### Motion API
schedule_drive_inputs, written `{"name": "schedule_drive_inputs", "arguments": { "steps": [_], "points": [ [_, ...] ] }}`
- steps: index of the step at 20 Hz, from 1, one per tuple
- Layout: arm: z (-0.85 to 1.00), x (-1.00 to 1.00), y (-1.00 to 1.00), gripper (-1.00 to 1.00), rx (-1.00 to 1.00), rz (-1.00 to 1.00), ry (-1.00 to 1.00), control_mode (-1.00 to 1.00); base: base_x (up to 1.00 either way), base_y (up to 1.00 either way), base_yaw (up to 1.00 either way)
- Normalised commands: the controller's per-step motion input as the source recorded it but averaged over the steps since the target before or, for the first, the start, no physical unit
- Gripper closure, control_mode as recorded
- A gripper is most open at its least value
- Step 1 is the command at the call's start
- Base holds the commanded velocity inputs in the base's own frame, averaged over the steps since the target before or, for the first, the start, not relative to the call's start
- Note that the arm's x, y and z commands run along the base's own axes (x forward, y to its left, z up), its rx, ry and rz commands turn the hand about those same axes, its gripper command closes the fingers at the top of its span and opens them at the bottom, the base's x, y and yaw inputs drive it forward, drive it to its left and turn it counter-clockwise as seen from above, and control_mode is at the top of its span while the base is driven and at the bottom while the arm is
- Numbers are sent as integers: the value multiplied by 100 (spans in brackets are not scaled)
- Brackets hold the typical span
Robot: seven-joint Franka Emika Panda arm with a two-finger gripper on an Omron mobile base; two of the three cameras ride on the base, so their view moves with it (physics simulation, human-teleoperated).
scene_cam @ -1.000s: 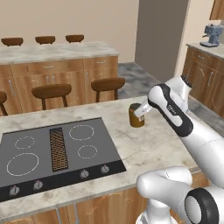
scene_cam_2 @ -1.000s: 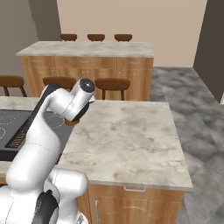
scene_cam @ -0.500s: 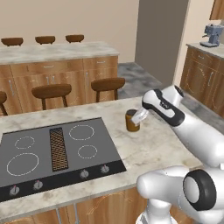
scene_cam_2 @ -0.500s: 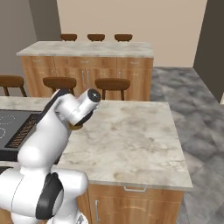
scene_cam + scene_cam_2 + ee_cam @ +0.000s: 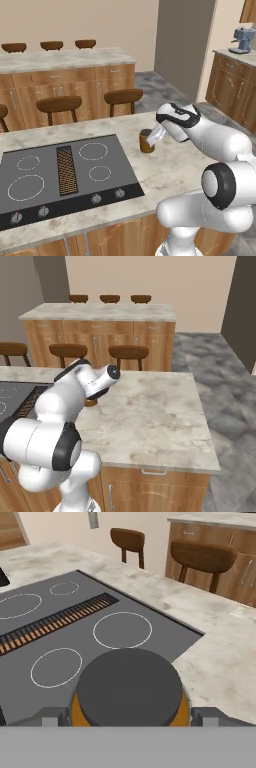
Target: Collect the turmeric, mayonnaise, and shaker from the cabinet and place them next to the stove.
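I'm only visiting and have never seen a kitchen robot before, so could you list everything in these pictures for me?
turmeric jar: one, amber-brown with a dark lid, held above the counter just right of the stove
stove: one, dark grey with white rings, a brown grille and front knobs, set in the near counter
near counter: one, pale marble top on wood cabinets
far counter: one, same marble and wood, behind the near one
bar stools: several, brown, between the two counters and beyond the far one
coffee machine: one, grey-blue, on a side counter at far right
robot arm: one, white with dark joints
gripper: one, closed on the turmeric jar
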Motion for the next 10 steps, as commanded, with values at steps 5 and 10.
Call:
{"name": "schedule_drive_inputs", "arguments": {
  "steps": [5, 10],
  "points": [
    [-37, 38, 3, 100, 3, 5, 0, -100, 0, 0, 0],
    [-37, 29, 4, 100, 1, 5, 0, -100, 0, 0, 0]
  ]
}}
